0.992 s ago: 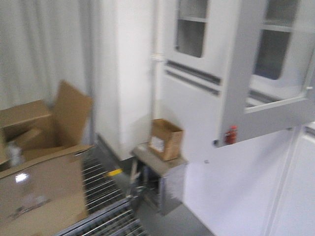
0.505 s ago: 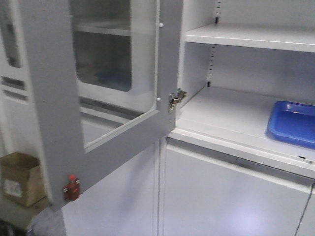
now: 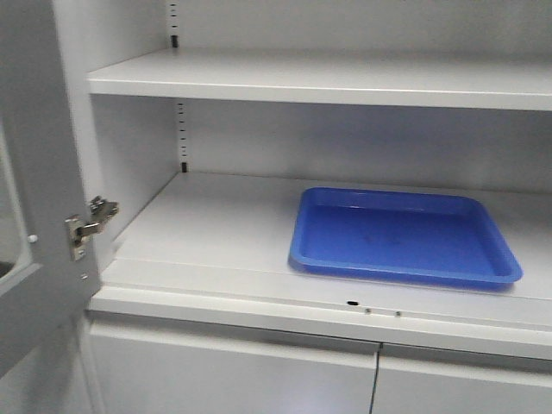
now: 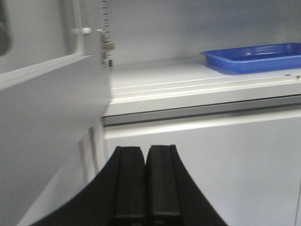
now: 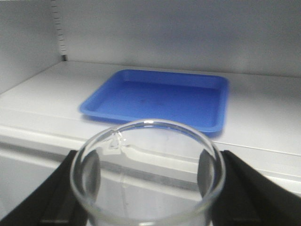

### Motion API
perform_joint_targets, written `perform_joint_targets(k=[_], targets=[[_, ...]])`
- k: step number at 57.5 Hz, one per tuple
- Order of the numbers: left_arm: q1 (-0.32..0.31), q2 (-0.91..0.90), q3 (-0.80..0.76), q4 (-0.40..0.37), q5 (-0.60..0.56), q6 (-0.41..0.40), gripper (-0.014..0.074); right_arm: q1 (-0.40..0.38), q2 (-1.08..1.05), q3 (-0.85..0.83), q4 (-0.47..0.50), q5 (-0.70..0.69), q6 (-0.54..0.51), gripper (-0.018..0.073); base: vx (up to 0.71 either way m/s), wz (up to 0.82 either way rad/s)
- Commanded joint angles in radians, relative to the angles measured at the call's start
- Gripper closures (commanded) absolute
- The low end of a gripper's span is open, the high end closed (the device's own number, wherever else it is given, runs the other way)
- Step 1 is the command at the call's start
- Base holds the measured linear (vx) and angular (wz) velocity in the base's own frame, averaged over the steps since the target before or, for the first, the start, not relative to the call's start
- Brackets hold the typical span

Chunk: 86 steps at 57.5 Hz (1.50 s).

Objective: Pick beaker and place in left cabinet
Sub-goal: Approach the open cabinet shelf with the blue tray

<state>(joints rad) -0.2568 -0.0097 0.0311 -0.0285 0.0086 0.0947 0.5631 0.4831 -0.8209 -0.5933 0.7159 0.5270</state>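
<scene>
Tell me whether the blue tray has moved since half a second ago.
No. The blue tray shifted left in view together with the slotted rail and shelf; the camera swung, not the tray.

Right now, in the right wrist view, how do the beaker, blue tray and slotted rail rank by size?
1. Beaker and tray: look alike, but the beaker sits right at the camera, so no ranking between them.
2. Rail: smallest.
</scene>
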Motion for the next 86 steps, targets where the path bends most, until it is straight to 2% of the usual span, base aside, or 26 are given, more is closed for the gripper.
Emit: perform_joint_targets(k=[1,34,86], targets=[[-0.004,-0.019,0.016,-0.008,-0.083,-0.004,0.0595,-0.002,0.010,-0.025,-0.039,-0.075,-0.005,0.0564,0.24,-0.55],[-0.004,-0.019,0.016,-0.008,-0.083,-0.004,0.0595,-0.002,0.010,-0.025,-0.039,-0.075,-0.005,0.0564,0.25,-0.28],[-0.004,-0.019,0.016,-0.008,-0.083,-0.004,0.0595,-0.002,0.010,-0.025,-0.039,-0.075,-0.005,0.0564,0.11,0.00]])
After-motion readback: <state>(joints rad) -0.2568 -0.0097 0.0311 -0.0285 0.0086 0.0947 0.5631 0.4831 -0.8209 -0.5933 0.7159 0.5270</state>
